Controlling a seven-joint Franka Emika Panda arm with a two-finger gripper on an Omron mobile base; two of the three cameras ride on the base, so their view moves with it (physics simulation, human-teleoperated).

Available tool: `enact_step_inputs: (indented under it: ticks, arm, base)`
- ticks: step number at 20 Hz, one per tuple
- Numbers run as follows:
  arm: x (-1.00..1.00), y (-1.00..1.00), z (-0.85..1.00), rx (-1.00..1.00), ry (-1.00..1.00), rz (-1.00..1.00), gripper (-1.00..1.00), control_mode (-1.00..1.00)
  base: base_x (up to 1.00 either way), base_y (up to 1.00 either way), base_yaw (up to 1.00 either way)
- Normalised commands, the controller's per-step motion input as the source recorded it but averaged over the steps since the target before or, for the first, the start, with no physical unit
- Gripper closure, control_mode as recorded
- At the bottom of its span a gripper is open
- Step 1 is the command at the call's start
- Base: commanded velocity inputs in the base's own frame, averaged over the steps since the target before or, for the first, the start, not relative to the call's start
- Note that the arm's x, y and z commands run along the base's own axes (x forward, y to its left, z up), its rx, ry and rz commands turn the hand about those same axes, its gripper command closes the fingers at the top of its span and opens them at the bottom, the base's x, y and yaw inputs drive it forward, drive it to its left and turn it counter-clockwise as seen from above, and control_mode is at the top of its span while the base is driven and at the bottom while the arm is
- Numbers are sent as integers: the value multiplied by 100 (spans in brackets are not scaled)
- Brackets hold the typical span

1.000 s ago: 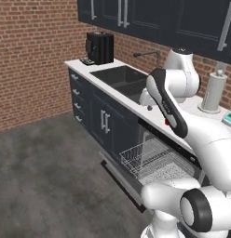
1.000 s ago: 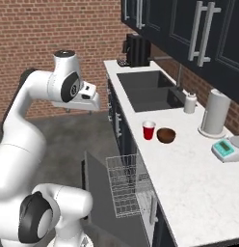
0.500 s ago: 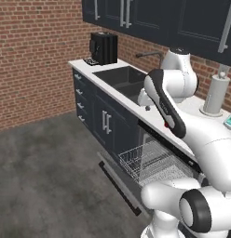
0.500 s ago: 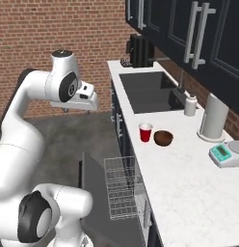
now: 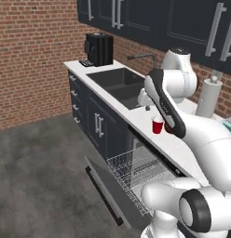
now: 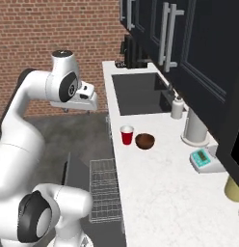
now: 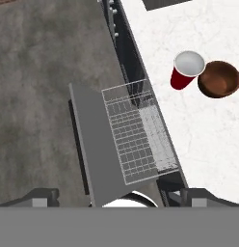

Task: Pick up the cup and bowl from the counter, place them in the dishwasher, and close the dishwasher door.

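The red cup (image 6: pixel 126 135) stands upright on the white counter (image 6: pixel 155 193), with the dark-brown bowl (image 6: pixel 145 141) right beside it, a small gap between them. In the hand view the cup (image 7: pixel 185 71) and bowl (image 7: pixel 219 79) lie at the upper right. The cup (image 5: pixel 157 125) also peeks out beside my forearm, which hides the bowl there. The dishwasher door (image 7: pixel 92 144) slants partly open, and the grey wire rack (image 7: pixel 136 135) is pulled out over it. My gripper (image 6: pixel 73 107) hangs open and empty high above the door, left of the counter edge, far from the cup.
A sink (image 6: pixel 138 94) is sunk into the counter beyond the cup, with a soap bottle (image 6: pixel 177 107), a paper towel roll (image 6: pixel 194 128) and a small scale (image 6: pixel 204 160) along the wall. A black coffee machine (image 5: pixel 99 49) stands at the far end. Grey floor (image 5: pixel 38 172) lies open left of the door.
The whole picture has shifted, so the base has driven a little sideways toward the counter; cup and bowl sit further left in the right base view. The arm holds the same pose.
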Motion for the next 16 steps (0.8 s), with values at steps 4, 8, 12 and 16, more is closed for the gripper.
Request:
enact_step_inputs:
  ticks: [4, 8, 12, 16]
  arm:
    - [0, 0, 0, 0, 0, 0, -100, 100]
    - [5, -12, -2, 1, 0, 1, -100, -100]
    - [30, -48, -8, 3, 0, 5, -100, -100]
    - [56, -52, -12, 2, 1, 4, -100, -100]
  base:
    - [13, -47, 5]
    - [11, -36, 4]
    - [0, 0, 0]
    - [0, 0, 0]
